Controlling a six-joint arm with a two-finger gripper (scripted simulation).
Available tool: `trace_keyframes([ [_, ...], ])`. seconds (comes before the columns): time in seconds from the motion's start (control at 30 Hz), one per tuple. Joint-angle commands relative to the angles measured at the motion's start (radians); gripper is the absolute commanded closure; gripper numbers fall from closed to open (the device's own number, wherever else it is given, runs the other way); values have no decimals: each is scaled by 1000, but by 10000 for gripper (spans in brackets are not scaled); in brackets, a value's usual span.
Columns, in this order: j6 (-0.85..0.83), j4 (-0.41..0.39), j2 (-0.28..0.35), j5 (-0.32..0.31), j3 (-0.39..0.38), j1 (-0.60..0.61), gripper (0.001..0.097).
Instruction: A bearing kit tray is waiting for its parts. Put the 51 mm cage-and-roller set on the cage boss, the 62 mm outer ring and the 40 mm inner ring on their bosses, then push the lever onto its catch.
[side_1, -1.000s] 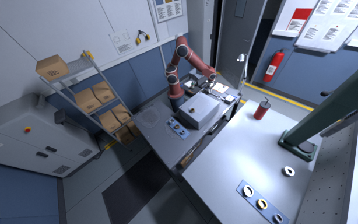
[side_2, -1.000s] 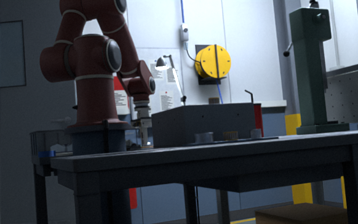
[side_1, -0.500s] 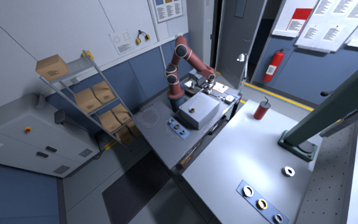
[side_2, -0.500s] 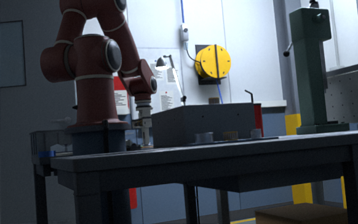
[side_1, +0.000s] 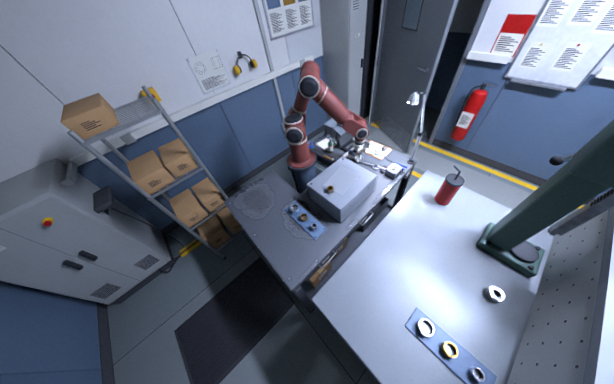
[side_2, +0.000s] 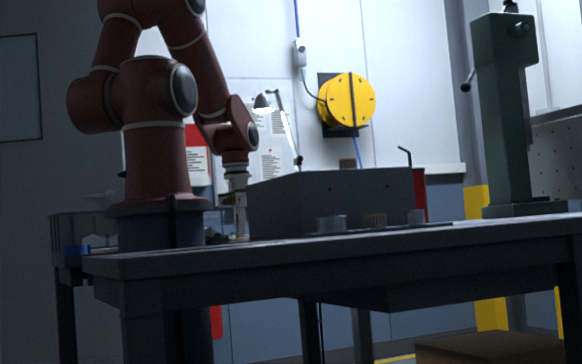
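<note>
Whatever sits between the fingers is hidden behind the grey box (side_1: 341, 187). The blue kit tray (side_1: 303, 219) lies on the dark bench in front of that box. It carries two steel rings and a brass cage set (side_1: 303, 217) between them. A small brass part (side_1: 328, 189) sits on top of the box. My gripper (side_1: 356, 156) hangs low behind the box, at the bench's far end. It points straight down close to the bench top (side_2: 239, 231). It is closed on something I cannot make out.
The red arm's base (side_2: 152, 220) stands at the left end of the bench. A second, lighter bench (side_1: 430, 260) in the foreground holds another blue tray (side_1: 450, 349), a loose ring (side_1: 495, 293), a red can (side_1: 448, 189) and a green press (side_1: 525, 225).
</note>
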Motion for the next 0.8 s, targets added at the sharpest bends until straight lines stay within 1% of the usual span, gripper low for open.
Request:
trace_keyframes([
  [0.0, -2, -2, -2, 1, 2, -3, 966],
  [0.4, -32, -2, -18, -6, 24, -32, 961],
  [0.77, -32, -2, -18, -6, 24, -32, 741],
])
